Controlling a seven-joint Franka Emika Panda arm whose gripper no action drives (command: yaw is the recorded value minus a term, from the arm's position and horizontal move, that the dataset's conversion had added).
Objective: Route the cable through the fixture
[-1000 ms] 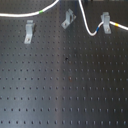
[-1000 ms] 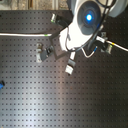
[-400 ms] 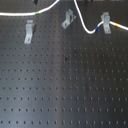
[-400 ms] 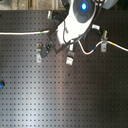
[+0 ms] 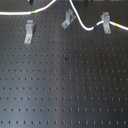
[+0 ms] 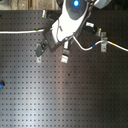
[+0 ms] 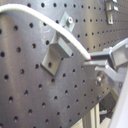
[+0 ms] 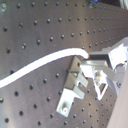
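Note:
The white cable [image 5: 85,26] runs along the board's far edge in the first exterior view, with separate green, blue and yellow bands [image 5: 114,25]. The fixture [image 5: 67,20], a short slanted silver clip, stands between two other clips. The cable passes close by it on the first exterior view's right. My gripper [image 7: 94,58] is shut on the cable [image 7: 65,35] just past the fixture [image 7: 54,52]. In the second wrist view the cable [image 8: 45,62] ends at my gripper [image 8: 93,63], above the fixture [image 8: 74,89]. In the second exterior view my arm [image 6: 70,20] hides the gripper.
A long narrow bracket [image 5: 29,32] stands to the first exterior view's left of the fixture. An upright clip with splayed legs [image 5: 105,22] stands to its right, with the cable draped at it. The black perforated board [image 5: 65,85] spreads out in front.
In the second exterior view my arm has shifted up and a little left, taking the held cable with it. The clips have not moved.

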